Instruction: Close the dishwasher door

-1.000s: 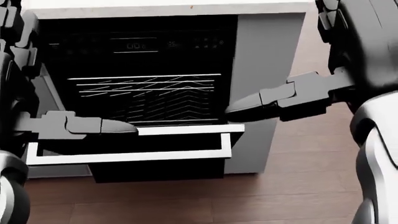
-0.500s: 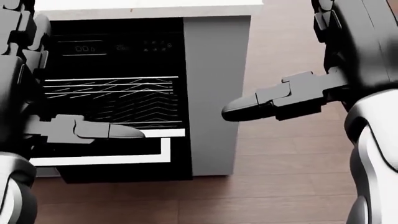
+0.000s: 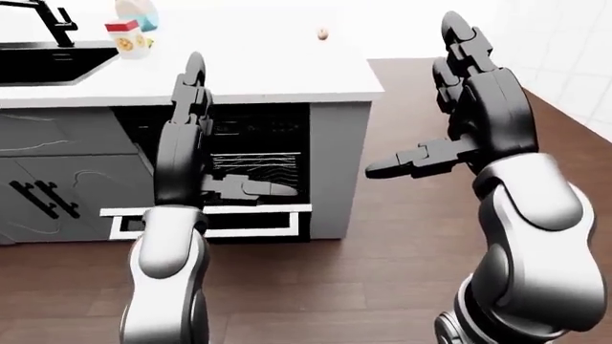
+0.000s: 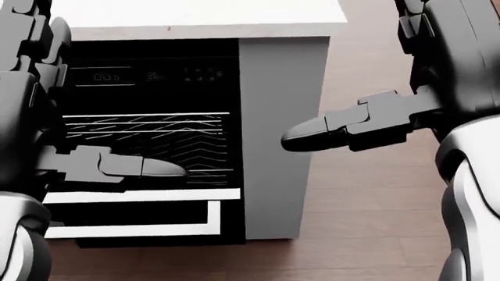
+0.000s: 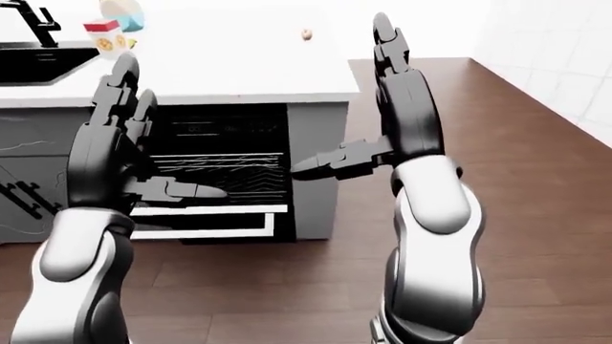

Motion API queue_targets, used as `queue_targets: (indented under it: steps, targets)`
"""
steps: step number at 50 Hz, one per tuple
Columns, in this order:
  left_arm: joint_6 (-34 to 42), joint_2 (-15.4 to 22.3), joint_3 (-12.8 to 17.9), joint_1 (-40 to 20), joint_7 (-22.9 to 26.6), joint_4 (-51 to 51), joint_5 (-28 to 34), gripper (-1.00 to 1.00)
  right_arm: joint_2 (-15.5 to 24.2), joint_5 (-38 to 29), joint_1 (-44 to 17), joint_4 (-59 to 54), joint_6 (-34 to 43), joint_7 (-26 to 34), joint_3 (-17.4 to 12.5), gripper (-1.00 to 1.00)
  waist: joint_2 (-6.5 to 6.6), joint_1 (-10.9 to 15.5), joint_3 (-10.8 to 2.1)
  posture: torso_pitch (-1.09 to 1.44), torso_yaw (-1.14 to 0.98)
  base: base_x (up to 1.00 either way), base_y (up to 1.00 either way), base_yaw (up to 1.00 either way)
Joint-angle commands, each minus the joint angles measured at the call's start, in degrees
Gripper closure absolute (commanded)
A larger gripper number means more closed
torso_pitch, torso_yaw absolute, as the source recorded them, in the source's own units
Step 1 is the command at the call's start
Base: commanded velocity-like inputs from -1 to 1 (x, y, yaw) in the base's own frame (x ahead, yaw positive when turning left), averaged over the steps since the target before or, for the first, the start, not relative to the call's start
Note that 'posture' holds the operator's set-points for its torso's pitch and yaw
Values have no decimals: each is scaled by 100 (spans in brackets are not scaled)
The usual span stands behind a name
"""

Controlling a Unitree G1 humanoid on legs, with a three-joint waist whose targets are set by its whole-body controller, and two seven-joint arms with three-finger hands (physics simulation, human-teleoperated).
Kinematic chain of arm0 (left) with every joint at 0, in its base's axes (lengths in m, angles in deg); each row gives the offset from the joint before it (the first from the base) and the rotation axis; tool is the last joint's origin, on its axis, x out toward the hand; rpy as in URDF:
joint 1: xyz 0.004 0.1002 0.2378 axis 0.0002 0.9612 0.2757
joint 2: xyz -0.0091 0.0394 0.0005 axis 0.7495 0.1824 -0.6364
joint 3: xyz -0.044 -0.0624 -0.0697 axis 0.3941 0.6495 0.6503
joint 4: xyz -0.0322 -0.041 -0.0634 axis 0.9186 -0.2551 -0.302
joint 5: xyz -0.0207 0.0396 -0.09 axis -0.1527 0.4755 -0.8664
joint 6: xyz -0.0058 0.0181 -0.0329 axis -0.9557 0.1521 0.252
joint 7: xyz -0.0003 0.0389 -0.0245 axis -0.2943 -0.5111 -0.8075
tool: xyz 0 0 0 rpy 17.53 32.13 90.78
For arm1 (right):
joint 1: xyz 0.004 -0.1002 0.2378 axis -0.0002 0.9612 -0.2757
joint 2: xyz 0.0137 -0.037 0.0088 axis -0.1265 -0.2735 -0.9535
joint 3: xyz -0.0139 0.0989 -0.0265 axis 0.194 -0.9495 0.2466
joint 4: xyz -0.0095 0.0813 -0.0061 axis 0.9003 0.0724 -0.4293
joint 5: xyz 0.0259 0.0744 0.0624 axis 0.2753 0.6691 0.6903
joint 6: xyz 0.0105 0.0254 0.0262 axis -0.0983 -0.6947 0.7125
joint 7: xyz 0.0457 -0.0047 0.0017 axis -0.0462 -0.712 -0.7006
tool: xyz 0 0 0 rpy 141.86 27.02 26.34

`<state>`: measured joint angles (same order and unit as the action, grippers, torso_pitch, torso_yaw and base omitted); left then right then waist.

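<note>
The dishwasher (image 4: 148,134) stands open under the white countertop, its wire rack and control strip (image 4: 148,76) showing. Its door (image 4: 140,195), dark with a white outline, hangs lowered at the bottom of the opening. My left hand (image 4: 148,168) is open with fingers straight, just above the door's upper edge; I cannot tell if it touches. My right hand (image 4: 312,134) is open and empty, held in the air to the right, over the grey side panel (image 4: 281,175). Both hands also show in the left-eye view, the left hand (image 3: 263,190) and the right hand (image 3: 392,166).
A white countertop (image 3: 239,72) carries a black sink (image 3: 38,61) with faucet, a carton and cup (image 3: 129,36), and a small round object (image 3: 322,32). Grey cabinets (image 3: 57,158) lie left of the dishwasher. Brown wooden floor (image 3: 382,287) spreads to the right and below.
The whole picture slid left, then down, so the camera moved. My right hand, once over the dishwasher's right edge, now lies over the side panel. My left hand stays by the door edge.
</note>
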<state>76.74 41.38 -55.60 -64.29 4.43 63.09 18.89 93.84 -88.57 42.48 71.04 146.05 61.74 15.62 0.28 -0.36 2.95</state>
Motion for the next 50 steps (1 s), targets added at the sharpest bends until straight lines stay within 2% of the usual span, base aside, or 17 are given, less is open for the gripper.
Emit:
queue_targets:
  steps: [1,3,4,7,13,20,24,25,27,33,35,38,39,42,46,47,50]
  targets:
    - [-163,31,62,-79,-43,105,33,-100,12,34,-151,91,-141,-21,24,-100,68,-14,-52,0,0,44,-46,0]
    - [-148,30,62,-105,-46,92,35,-100,10,55,-159,74,-148,-31,8,-100,331,-15,-40,0,0,43,-65,0]
    - [-154,27,52,-95,-48,98,36,-100,6,68,-152,66,-161,-41,6,-100,280,-53,121,0,0,43,-77,0]
    - [-180,24,49,-86,-50,72,41,-100,9,96,-136,45,-193,-61,3,-100,339,-14,-84,0,0,43,-77,0]
    - [-171,18,40,-88,-47,77,47,-100,34,117,-145,81,-158,-71,8,-100,374,61,-106,0,0,43,-76,0]
    - [-156,12,18,-95,-34,81,79,-100,-17,214,-90,-26,-314,-149,-11,-100,44,131,-192,0,0,43,-76,0]
    - [-197,7,33,-64,-29,57,75,-100,0,231,-102,2,-281,-164,-6,-100,-395,126,-286,0,0,43,-76,0]
    - [-202,7,35,-63,-29,52,75,-100,0,233,-98,1,-281,-169,2,-100,-234,63,-291,0,0,43,-77,0]
    - [-204,6,40,-71,-33,33,73,-100,-4,242,-91,-5,-295,-176,1,-100,-417,10,-64,0,0,43,-76,0]
    - [-252,1,36,-39,-37,1,69,-100,8,239,-30,-43,-364,-216,21,-100,-233,37,43,0,0,36,-55,0]
    - [-254,3,41,-44,-38,-10,68,-100,14,213,2,-37,-359,-213,32,-100,-191,76,-78,0,0,0,0,0]
    - [-264,4,46,-30,-37,0,62,-100,20,179,5,29,-310,-192,51,-100,457,223,-60,0,0,0,0,0]
    - [-285,2,48,-32,-43,-33,58,-100,29,151,-1,13,-302,-192,60,-100,346,44,58,0,0,0,0,0]
    - [-283,5,46,-18,-41,-20,59,-100,30,99,12,-17,-317,-178,80,-100,274,67,-133,0,0,0,0,5]
    - [-306,9,57,-12,-45,-40,46,-100,-1,47,16,-35,-341,-134,98,-100,-385,-3,-388,0,0,0,0,50]
    - [-316,11,61,-10,-45,-52,44,-100,-8,39,22,-29,-343,-124,97,-100,-324,-89,-250,0,0,0,0,67]
    - [-299,13,75,-16,-43,-37,33,-100,-17,10,30,11,-319,-103,98,-100,-308,-41,-331,0,0,0,0,67]
